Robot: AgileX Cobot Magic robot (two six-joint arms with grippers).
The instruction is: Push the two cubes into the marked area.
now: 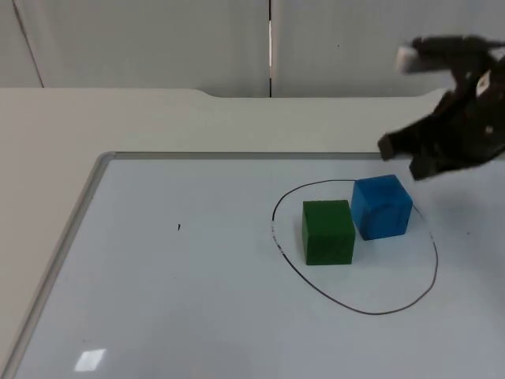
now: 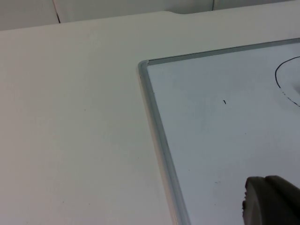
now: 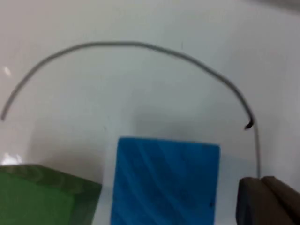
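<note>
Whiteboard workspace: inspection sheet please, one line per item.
Surface: whiteboard with metal frame, lying on a cream table.
Job's things: green cube and blue cube, side by side inside the drawn loop.
Clutter: small black mark on the board.
Grippers: right gripper raised behind the blue cube, holding nothing; left arm waits, its fingertip over the board.
Cables: nothing seen.
Surroundings: pale wall behind the table.

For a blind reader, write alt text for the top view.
A green cube and a blue cube sit side by side inside a hand-drawn black loop on a whiteboard. The right claw hovers just behind the blue cube.
</note>
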